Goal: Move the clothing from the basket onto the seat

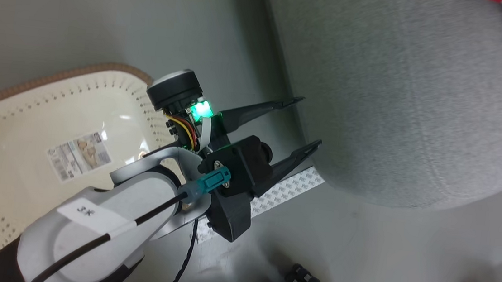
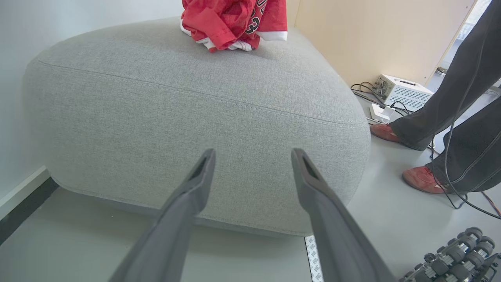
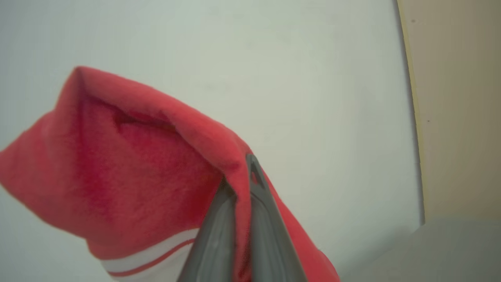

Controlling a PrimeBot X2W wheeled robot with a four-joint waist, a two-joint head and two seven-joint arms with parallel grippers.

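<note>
Grey seat (image 2: 176,102); clothing (image 3: 117,176) in right gripper (image 3: 238,171)

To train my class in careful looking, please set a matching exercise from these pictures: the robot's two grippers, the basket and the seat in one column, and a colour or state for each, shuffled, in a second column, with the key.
Column one
1. left gripper
2. right gripper
3. basket
4. seat

Column two
A. grey, with a crumpled red jersey on top
B. shut on a red garment
C. cream, with a paper label inside
D. open, holding nothing

Right pairs: 1-D, 2-B, 3-C, 4-A.
</note>
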